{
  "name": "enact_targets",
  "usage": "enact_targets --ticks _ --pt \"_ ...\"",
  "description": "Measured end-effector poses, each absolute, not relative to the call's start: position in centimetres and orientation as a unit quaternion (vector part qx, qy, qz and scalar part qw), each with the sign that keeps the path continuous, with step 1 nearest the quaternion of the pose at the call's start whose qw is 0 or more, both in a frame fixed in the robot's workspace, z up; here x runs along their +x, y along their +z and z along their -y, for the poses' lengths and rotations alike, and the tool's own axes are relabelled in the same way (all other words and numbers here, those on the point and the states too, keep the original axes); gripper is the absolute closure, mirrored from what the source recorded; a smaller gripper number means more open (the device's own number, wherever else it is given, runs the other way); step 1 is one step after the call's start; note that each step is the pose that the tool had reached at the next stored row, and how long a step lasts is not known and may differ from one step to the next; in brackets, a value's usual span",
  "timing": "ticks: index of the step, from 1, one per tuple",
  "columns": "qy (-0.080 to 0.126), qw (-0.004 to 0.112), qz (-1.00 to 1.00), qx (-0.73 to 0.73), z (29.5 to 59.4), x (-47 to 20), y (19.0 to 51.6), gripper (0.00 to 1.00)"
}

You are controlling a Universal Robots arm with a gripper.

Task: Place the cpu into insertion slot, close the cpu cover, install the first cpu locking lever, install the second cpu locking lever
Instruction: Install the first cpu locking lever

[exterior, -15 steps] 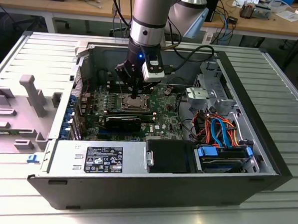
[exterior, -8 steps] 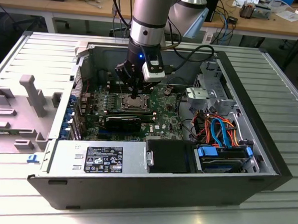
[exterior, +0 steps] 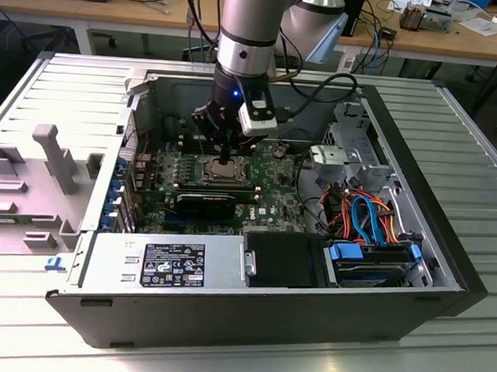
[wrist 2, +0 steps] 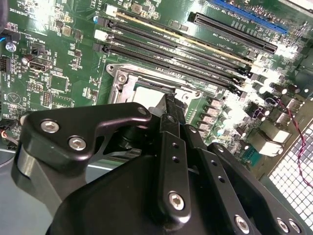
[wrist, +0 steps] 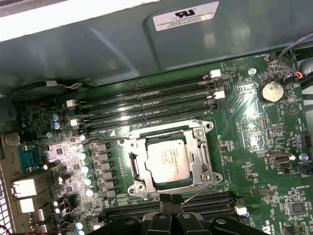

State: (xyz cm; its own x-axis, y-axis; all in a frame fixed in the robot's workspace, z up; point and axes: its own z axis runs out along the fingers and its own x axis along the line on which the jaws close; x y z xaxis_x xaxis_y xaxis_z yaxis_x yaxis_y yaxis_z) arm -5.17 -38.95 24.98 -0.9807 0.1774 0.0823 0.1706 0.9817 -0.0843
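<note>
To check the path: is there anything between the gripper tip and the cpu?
In the first wrist view, the cpu cover's silver frame edge lies between the gripper and the cpu.

Gripper (wrist 2: pixel 168 105) poised just above the cpu cover (wrist 2: pixel 146 83)

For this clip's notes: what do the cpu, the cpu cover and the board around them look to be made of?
The cpu: a matte silvery-grey top, seemingly brushed metal, with soft reflections.
The cpu cover: thin bright sheet metal, probably steel; its edges glint and look stamped.
The circuit board: glossy green laminate, likely fibreglass, with fine traces and soldered parts.
</note>
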Motion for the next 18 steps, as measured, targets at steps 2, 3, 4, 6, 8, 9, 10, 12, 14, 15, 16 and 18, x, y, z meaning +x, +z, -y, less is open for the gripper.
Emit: enact_targets --ticks 2,3,4,6,8,9,10,12,14,15,16,18 --pt "0.039 0.045 0.995 -0.085 38.94 -5.17 24.98 0.89" --pt "0.039 0.045 0.995 -0.082 38.95 -5.16 24.98 0.89" --pt "0.039 0.044 0.995 -0.081 38.95 -5.17 24.98 0.89" --pt "0.039 0.044 0.995 -0.077 38.94 -5.16 24.98 0.89" --pt "0.039 0.044 0.995 -0.075 38.94 -5.17 24.98 0.89" --pt "0.039 0.044 0.996 -0.074 38.95 -5.16 24.98 0.89" --pt "0.039 0.044 0.996 -0.072 38.95 -5.17 24.98 0.89" --pt "0.039 0.044 0.996 -0.070 38.94 -5.17 24.98 0.89" --pt "0.039 0.044 0.996 -0.068 38.95 -5.17 24.98 0.89" --pt "0.039 0.044 0.996 -0.066 38.94 -5.16 24.98 0.89" --pt "0.039 0.044 0.996 -0.066 38.94 -5.17 24.98 0.89" --pt "0.039 0.044 0.996 -0.064 38.94 -5.17 24.98 0.89"
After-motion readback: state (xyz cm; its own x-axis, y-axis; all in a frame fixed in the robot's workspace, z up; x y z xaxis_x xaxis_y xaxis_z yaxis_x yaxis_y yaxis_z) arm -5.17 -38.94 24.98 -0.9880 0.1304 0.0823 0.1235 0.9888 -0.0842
